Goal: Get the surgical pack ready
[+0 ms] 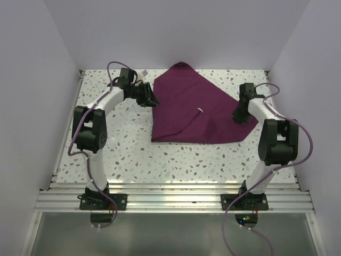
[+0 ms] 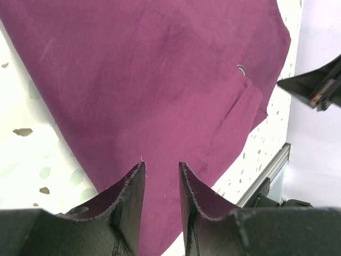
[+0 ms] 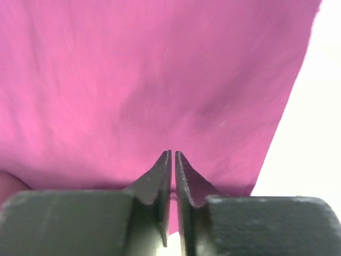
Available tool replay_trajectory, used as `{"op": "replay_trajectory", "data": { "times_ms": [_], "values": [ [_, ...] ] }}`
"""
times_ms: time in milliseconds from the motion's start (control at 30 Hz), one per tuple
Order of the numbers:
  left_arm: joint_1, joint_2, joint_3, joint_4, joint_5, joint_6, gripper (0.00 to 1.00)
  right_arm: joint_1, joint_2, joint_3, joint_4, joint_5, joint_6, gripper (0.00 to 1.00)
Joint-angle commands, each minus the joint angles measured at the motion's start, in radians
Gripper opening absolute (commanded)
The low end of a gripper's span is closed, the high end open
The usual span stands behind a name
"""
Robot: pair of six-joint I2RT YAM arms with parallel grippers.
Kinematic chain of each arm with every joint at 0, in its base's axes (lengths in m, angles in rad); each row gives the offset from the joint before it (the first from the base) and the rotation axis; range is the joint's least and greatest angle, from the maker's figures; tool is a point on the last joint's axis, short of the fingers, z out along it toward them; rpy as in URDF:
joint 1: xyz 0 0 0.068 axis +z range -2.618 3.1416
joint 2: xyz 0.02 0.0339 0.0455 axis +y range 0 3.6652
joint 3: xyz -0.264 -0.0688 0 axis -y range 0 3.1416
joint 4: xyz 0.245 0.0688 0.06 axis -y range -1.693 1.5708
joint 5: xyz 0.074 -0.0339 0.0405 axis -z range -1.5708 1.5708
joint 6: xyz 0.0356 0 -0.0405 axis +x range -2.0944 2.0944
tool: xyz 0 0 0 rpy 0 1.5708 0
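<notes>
starting at the left, the left gripper (image 1: 145, 96) hangs at the left edge of the cloth (image 1: 186, 101), its fingers a moderate way apart with nothing between them; its wrist view shows only purple fabric lying beneath the gap. the cloth sits on the speckled table (image 1: 133, 154) toward the middle and far side, folded over itself into an uneven wedge, with one point toward the back wall and a flap folded up from the front. a small silver loop (image 1: 200, 110) peeks out at the flap's edge, likely the handle of an instrument inside, though too little shows to be sure. no tray, gauze or packets are in view, and whether they lie under the cloth cannot be told. further right, the right gripper (image 1: 240, 114) is at the cloth's right corner, its fingers closed to a hairline slit. purple shows in that slit, yet it seems to hold nothing, though a pinched edge cannot be ruled out. by my reading the wrapping is well under way: the first folds are made, and what is left is to bring the remaining sides over, cover the loop and tidy the bundle
</notes>
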Motion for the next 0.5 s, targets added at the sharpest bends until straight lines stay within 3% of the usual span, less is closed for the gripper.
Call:
{"op": "replay_trajectory", "data": {
  "times_ms": [0,200,367,467],
  "values": [
    [0.007,-0.046,-0.033,0.054,0.034,-0.018,0.35,-0.065,-0.023,-0.016,0.129,0.109,0.094,0.19],
    [0.008,-0.068,-0.076,0.062,0.025,-0.011,0.35,-0.212,0.034,-0.006,0.123,0.072,0.065,0.43],
    [0.01,-0.068,-0.091,0.056,0.014,-0.009,0.35,-0.261,0.062,0.003,0.134,0.055,-0.014,0.59],
    [0.011,-0.062,-0.086,0.054,0.016,-0.014,0.35,-0.267,0.122,0.023,0.149,0.022,-0.053,0.62]
  ]
}}
